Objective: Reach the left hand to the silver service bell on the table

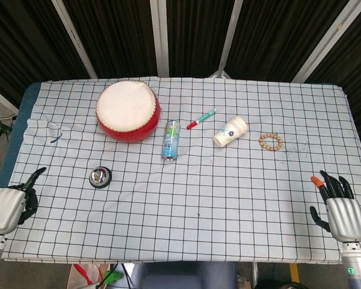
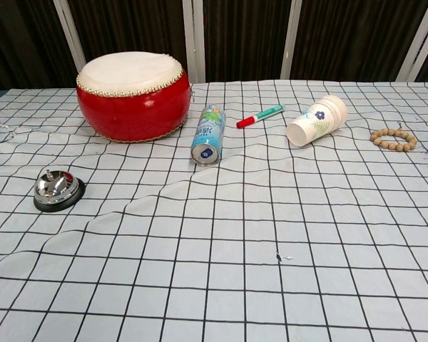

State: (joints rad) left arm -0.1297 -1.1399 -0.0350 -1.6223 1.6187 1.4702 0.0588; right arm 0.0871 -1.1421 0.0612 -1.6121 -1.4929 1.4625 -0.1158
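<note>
The silver service bell (image 1: 100,177) on its black base stands on the checked cloth at the left; the chest view shows the bell (image 2: 57,190) at its left edge. My left hand (image 1: 11,206) hovers over the table's near left corner, well to the left of the bell and a little nearer, holding nothing, with one finger stretched toward the table. My right hand (image 1: 339,206) stays at the near right corner, fingers spread and empty. Neither hand appears in the chest view.
A red drum (image 1: 127,111) sits behind the bell. A can (image 1: 170,139) lies on its side mid-table, with a red-capped marker (image 1: 202,118), a tipped paper cup (image 1: 231,132) and a bead bracelet (image 1: 269,141) to its right. The cloth (image 2: 221,235) is wrinkled.
</note>
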